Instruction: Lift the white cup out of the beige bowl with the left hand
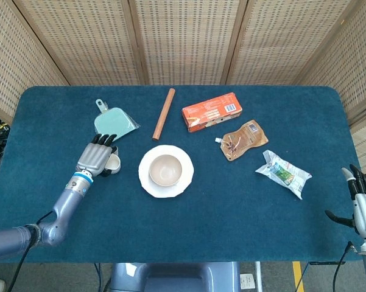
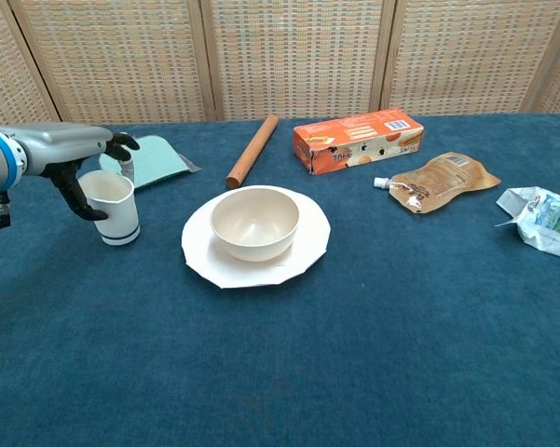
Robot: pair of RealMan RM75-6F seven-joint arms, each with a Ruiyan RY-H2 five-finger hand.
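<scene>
The white cup (image 2: 113, 209) with a dark band near its base stands upright on the blue cloth, left of the beige bowl (image 2: 255, 222). My left hand (image 2: 75, 166) grips it at the rim, thumb on the near side and fingers over the far side. In the head view the left hand (image 1: 96, 157) covers most of the cup (image 1: 114, 164). The bowl (image 1: 165, 170) sits empty on a white plate (image 1: 184, 184). My right hand (image 1: 363, 204) hangs off the table's near right corner, fingers spread and holding nothing.
A green dustpan (image 1: 114, 124) lies just behind the cup. A wooden rolling pin (image 1: 164, 114), an orange box (image 1: 211, 111), a brown pouch (image 1: 243, 140) and a crinkled packet (image 1: 284, 173) lie across the back and right of the table.
</scene>
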